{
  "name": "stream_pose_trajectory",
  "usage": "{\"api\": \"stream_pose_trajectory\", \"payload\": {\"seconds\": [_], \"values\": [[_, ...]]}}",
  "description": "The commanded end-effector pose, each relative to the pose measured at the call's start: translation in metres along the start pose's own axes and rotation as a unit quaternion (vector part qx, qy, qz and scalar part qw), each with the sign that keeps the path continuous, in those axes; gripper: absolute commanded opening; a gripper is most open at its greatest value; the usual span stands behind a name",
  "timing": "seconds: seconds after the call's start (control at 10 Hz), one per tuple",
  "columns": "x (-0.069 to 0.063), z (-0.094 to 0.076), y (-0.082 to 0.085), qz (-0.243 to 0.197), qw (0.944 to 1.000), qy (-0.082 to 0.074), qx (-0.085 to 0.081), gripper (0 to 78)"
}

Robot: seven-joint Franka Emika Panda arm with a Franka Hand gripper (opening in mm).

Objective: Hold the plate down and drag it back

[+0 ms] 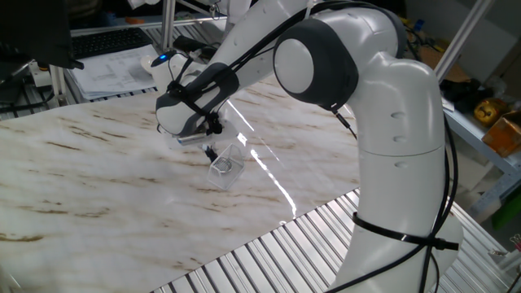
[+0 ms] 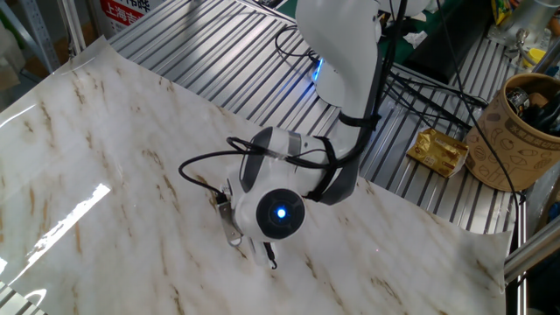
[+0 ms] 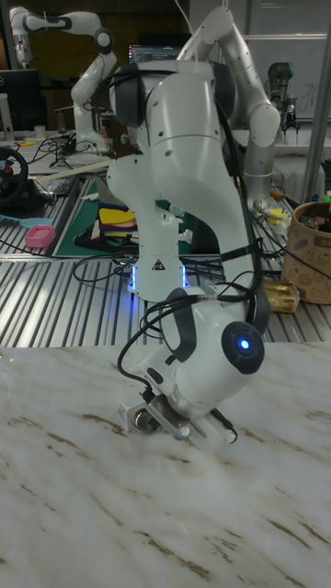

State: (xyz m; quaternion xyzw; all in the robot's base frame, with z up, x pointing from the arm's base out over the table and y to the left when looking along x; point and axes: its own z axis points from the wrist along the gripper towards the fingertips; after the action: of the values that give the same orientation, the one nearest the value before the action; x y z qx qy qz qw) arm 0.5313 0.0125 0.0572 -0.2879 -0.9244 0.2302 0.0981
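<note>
One fixed view: black-fingered gripper [image 1: 211,151] tip down just above a clear rectangular plastic piece [image 1: 226,168] mid marble-patterned tabletop [image 1: 98,187]; finger spacing unclear; no legible writing

- Tabletop [image 1: 98,187]: white marble pattern with brown and tan streaks, glossy glare stripe.
- Arm [image 1: 391,122]: white shells, dark grey joint caps, black cables along the side.
- Wrist [image 2: 280,213]: white with a black disc, glowing blue dot at centre.
- Hand [image 1: 210,151]: black fingers under a white and silvery-grey body.
- Plastic piece [image 1: 226,168]: clear, colourless, with white glints.
- Base light [image 3: 136,273]: blue glow on a white column.
- Cup [image 2: 523,131]: tan cardboard, darker brown printed pattern.
- Packet [image 2: 440,151]: shiny gold.
- Frame slats [image 1: 269,260]: silvery ribbed metal.
</note>
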Motion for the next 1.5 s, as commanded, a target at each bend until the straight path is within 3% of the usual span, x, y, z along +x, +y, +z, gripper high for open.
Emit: {"api": "stream_pose_trajectory", "payload": {"seconds": [0.1, 0.4, 0.7, 1.1, 1.2, 1.5], "values": [[-0.002, -0.005, 0.003, 0.003, 0.9999, 0.001, -0.016, 0.0], [0.0, -0.013, 0.009, 0.008, 0.9997, 0.003, -0.023, 0.0], [0.001, -0.022, 0.016, 0.01, 0.9989, 0.013, -0.044, 0.0], [0.0, -0.025, 0.016, -0.006, 0.9996, 0.013, -0.022, 0.0], [0.002, -0.023, 0.013, -0.012, 0.9999, -0.001, 0.003, 0.0], [0.005, -0.017, 0.007, -0.017, 0.9998, -0.002, 0.003, 0.0]]}}
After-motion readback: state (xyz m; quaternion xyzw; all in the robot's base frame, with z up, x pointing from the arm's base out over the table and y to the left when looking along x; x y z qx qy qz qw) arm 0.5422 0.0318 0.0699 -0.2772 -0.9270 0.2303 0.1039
